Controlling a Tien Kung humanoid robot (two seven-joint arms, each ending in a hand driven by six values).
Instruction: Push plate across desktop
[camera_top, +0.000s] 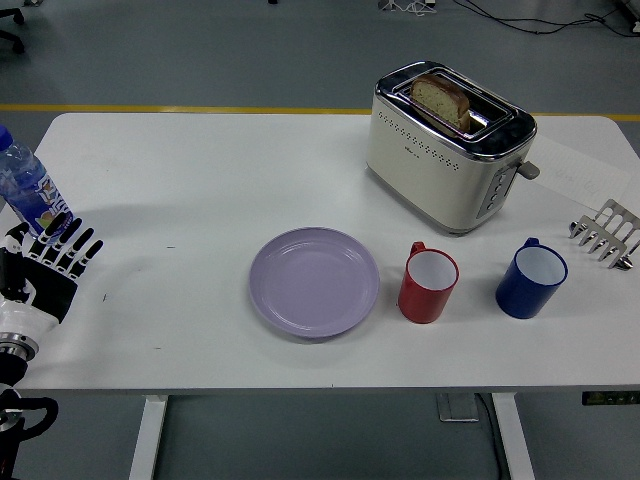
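Note:
A lilac plate lies flat on the white table, a little left of centre and near the front edge. My left hand hovers over the table's left edge, far to the left of the plate, with its fingers spread and nothing in them. The right hand is out of the picture.
A red mug stands just right of the plate, a blue mug farther right. A cream toaster with bread in it sits behind them. A metal rack is at the right edge, a water bottle at the left edge.

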